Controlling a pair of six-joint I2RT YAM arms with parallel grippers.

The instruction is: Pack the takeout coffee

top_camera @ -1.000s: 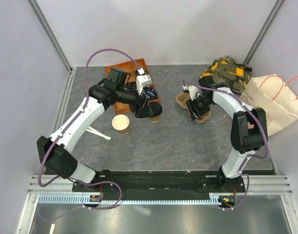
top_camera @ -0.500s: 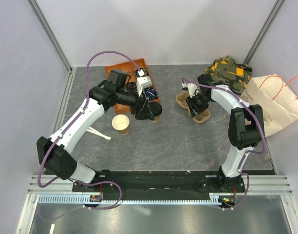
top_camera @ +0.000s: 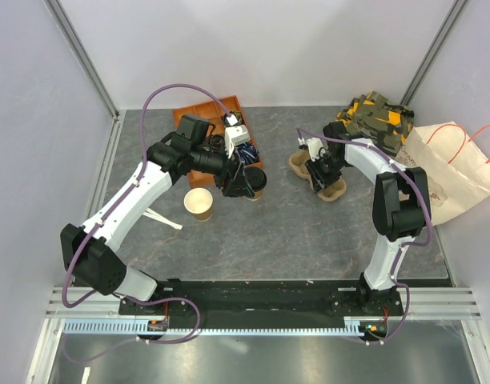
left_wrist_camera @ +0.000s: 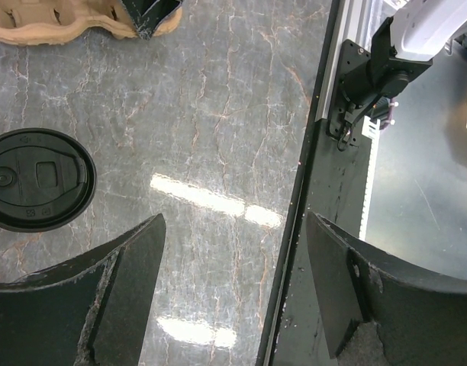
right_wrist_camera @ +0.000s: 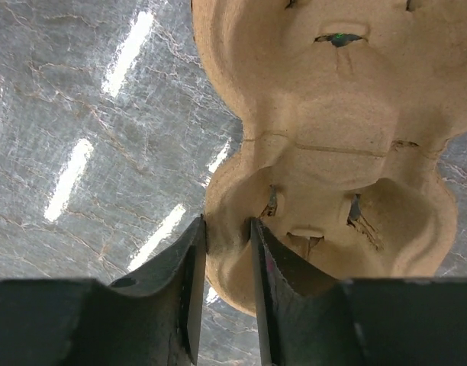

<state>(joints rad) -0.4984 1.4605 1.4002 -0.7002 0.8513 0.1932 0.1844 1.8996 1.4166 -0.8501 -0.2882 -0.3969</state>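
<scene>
Progress: early. Takeout coffee point(left_wrist_camera: 39, 179) stands upright on the tabletop point(left_wrist_camera: 218, 114), well apart from the pulp cup carrier point(right_wrist_camera: 333, 114); no cup sits in any pocket.
- Left end effector point(left_wrist_camera: 233, 274): jaws wide apart, holding nothing. The coffee is just outside one finger, not between the two.
- Right end effector point(right_wrist_camera: 227, 225): fingers drawn close, one inside and one outside a pocket wall, not yet pinching the carrier's rim.

Left to do, by my reading: grasp the coffee, carry it over, seat it in a pocket.

Materials:
- Lid is black moulded plastic, round, with raised ridges and an embossed tab.
- Carrier is tan pressed pulp, matte and fibrous, with lobed pockets and slit flaps.
- Tabletop is grey veined stone-look, glossy, streaked with light.
- Unlidded paper cup point(top_camera: 199, 203) stands nearby, cream inside.
</scene>
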